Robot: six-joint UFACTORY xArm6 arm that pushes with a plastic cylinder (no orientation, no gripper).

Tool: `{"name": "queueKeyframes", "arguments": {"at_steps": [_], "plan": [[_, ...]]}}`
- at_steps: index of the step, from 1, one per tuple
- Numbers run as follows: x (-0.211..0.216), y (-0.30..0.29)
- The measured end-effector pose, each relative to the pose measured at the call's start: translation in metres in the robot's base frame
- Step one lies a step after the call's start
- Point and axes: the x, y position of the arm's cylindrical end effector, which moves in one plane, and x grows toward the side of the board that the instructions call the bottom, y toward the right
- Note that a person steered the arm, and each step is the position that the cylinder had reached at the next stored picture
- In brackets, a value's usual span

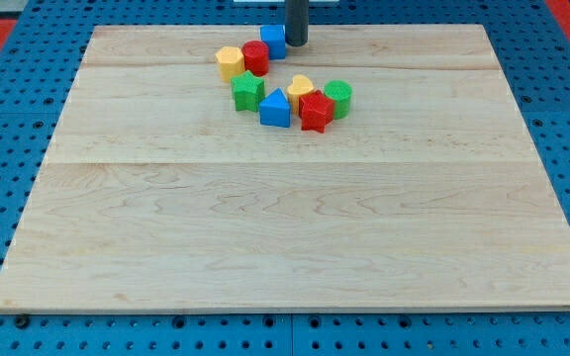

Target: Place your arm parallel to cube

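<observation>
Dark rod, my tip (295, 44), no pincer fitted, near wooden table (285, 247) top edge, just right of blue cube (273, 41). Red cylinder (255, 56), yellow block (230, 62) left of cube. Other blocks clustered below.

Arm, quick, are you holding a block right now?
No claw here, just my tip, holding nothing.
It sits at the view's top, right beside the blue cube, on its right.

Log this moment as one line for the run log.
my tip: right beside blue cube, view's top | red cylinder, yellow block: left of cube | other blocks: clustered below | wooden board
</observation>
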Motion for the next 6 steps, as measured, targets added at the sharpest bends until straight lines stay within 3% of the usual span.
{"name": "queueKeyframes", "arguments": {"at_steps": [1, 3, 4, 6], "plan": [[-0.015, -0.015], [-0.01, -0.137], [-0.01, -0.154], [0.003, -0.131]]}}
